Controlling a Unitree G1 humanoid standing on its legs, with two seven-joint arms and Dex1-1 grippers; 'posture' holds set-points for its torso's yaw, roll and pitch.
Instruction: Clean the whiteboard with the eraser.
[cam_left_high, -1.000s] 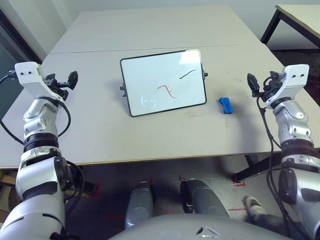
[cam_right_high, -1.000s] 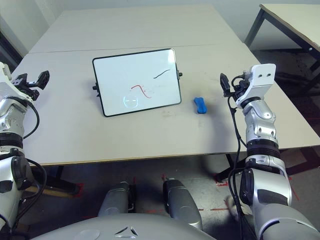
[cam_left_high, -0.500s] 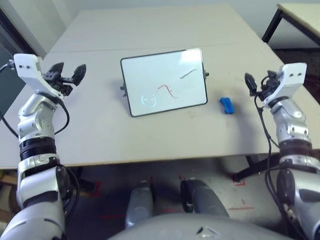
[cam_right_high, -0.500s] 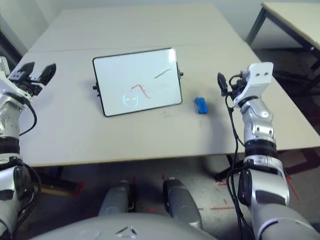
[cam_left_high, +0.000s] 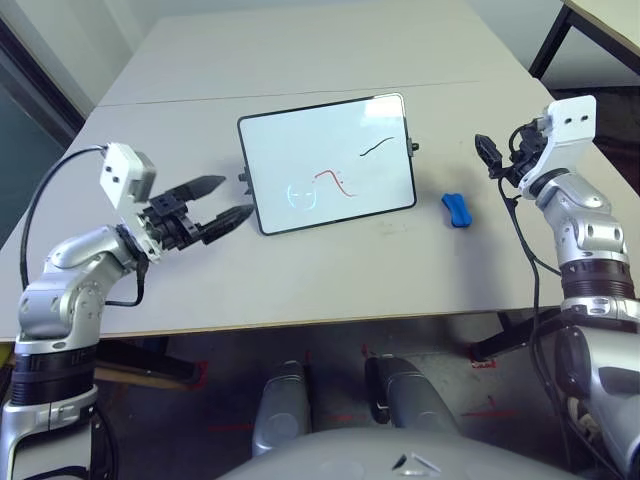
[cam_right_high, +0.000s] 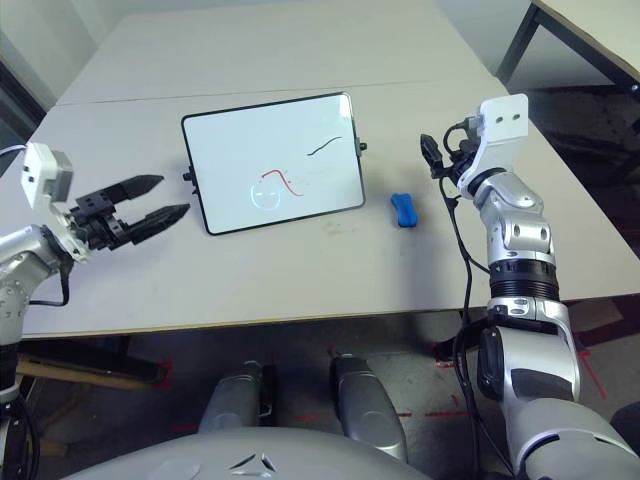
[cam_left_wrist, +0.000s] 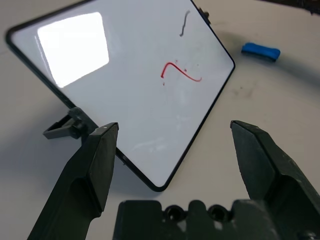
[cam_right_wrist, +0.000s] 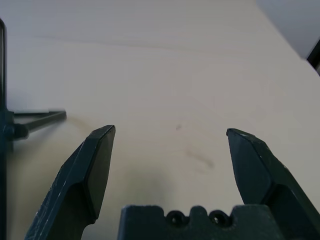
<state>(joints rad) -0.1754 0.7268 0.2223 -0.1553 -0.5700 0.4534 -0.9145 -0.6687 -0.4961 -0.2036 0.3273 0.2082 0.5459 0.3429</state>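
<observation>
Since a second ago the left gripper has swung in from the table's left edge toward the whiteboard's near-left corner, and it now points level at that corner with its fingers spread wide, holding nothing; the right arm has lifted a little, while board and eraser lie where they did.

The whiteboard sits near the middle of the table, propped tilted on a small stand, its black frame unbroken. Three marks are on it — a black squiggle toward the far right, a red curve at the centre, and a faint bluish ring near the left. A bright glare patch covers part of the face in the left wrist view.

The eraser lies flat on the table just right of the board, apart from it, and a little nearer and to the left of the right gripper. That gripper hovers above the table beyond the board's right edge, well clear of the eraser — its fingers stand wide apart and empty, with bare tabletop between them in the right wrist view
</observation>
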